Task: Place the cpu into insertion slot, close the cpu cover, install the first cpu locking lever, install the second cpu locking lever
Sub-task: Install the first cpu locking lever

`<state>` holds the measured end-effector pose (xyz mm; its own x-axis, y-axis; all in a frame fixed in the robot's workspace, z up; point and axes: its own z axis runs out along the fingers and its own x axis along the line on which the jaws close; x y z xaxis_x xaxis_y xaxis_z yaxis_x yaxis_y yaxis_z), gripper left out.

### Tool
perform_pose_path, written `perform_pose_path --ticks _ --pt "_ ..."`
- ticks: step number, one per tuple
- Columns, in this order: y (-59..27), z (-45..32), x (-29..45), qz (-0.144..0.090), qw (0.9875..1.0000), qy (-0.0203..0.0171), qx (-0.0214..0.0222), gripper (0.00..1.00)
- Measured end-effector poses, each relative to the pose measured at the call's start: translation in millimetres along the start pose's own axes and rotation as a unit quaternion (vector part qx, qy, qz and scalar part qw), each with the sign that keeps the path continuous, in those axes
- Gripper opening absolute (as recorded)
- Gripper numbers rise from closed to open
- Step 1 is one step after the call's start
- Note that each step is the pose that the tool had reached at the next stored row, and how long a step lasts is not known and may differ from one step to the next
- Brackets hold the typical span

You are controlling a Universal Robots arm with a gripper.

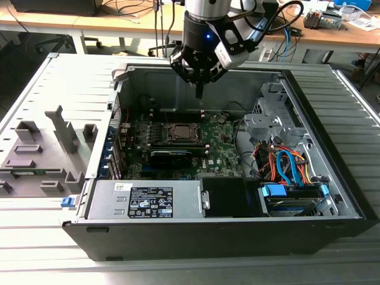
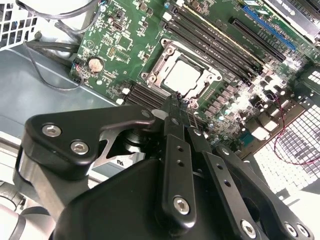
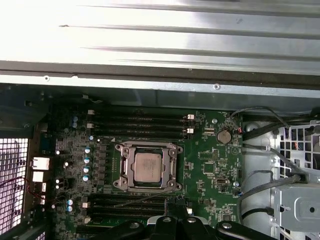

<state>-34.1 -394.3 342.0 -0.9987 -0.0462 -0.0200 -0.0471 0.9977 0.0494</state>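
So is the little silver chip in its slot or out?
In: the cpu lies flat on the green board, with the cpu cover framing it.

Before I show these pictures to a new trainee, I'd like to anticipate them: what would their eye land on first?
The black gripper hangs above the open computer case, over its green motherboard. On that board the silvery cpu lies framed by the cpu cover. Orange and blue cables bunch at the exterior view's right.
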Motion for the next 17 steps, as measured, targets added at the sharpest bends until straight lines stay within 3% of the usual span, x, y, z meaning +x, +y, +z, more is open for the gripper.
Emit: perform_pose_path --ticks 17 --pt "0.4 -7.7 -0.2 0.000 1.0000 -0.0003 -0.0063 0.11"
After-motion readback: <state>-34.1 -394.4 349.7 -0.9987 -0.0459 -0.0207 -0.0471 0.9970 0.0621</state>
